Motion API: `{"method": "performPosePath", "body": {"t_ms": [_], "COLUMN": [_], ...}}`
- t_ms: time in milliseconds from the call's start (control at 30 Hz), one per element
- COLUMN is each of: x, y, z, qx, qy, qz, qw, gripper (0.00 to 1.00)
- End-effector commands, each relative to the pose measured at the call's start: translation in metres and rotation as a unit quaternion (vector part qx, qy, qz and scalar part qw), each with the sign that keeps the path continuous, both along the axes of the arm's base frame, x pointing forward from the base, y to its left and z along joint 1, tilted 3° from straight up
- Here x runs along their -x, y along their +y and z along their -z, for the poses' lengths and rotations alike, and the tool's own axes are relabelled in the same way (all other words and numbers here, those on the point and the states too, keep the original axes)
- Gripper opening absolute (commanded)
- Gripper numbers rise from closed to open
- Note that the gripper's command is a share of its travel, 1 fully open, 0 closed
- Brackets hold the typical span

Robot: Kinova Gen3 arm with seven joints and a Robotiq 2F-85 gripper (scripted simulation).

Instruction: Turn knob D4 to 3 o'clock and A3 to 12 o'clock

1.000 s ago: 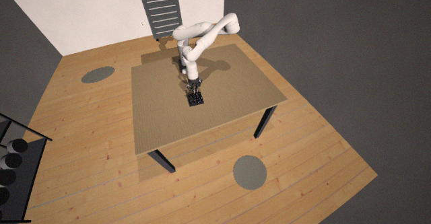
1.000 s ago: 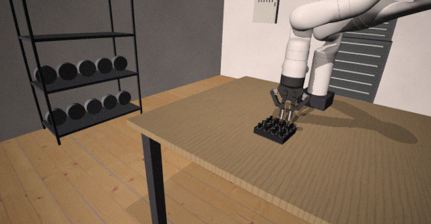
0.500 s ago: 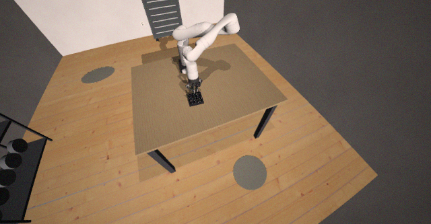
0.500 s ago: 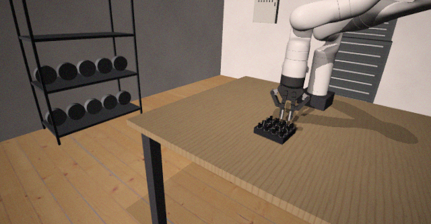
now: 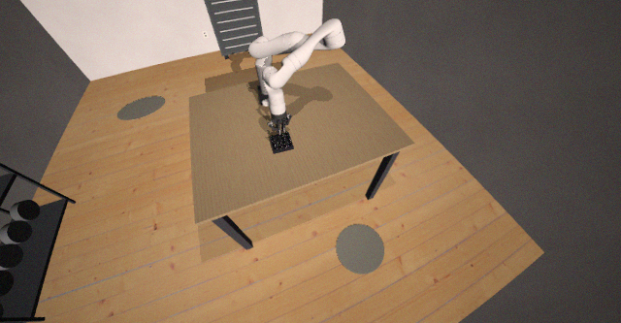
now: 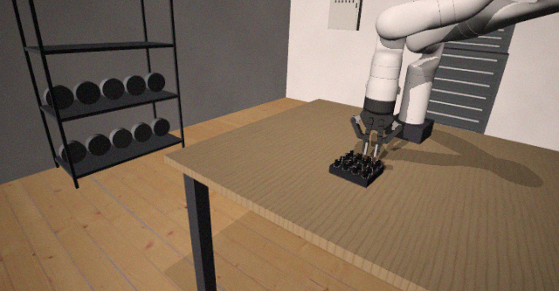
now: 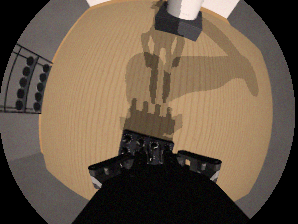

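The black knob box (image 5: 283, 150) (image 6: 348, 176) (image 7: 149, 136) stands on the table (image 5: 233, 177) (image 6: 279, 169) (image 7: 95, 85). Short dark knobs rise from its top; their names and white lines are too small to read. My gripper (image 5: 281, 133) (image 6: 370, 155) points down with its fingertips low, at the knobs near the box side toward the robot base. The fingers stand a narrow gap apart, and I see no knob plainly gripped between them. In the wrist view the gripper hides much of the box; only knobs along one edge show.
The robot's dark base block (image 6: 415, 131) (image 7: 178, 23) stands on the table beyond the box. The arm's shadow falls across the table between them and to one side. A shelf rack (image 6: 109, 107) with round items stands off the table, away from the box.
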State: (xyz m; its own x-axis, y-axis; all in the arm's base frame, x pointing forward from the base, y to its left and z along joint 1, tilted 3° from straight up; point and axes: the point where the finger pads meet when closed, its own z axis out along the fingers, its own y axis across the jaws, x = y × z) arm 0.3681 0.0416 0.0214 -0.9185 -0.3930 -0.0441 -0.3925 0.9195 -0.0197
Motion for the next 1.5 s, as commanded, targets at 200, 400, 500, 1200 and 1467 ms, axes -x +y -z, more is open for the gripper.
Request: {"method": "performPosePath", "body": {"t_ms": [200, 400, 500, 1200, 1467], "x": [-0.001, -0.001, -0.001, -0.001, -0.001], "y": [0.002, 0.002, 0.002, 0.001, 0.0], "z": [0.001, 0.001, 0.001, 0.012, 0.015], "qx": [-0.001, -0.001, -0.001, -0.001, -0.001], "qy": [-0.001, -0.001, -0.002, -0.002, -0.001], "qz": [0.003, 0.003, 0.004, -0.001, -0.001], "qw": [1.0, 1.0, 1.0, 1.0, 1.0], "gripper": [0.19, 0.19, 0.19, 0.19, 0.19]}}
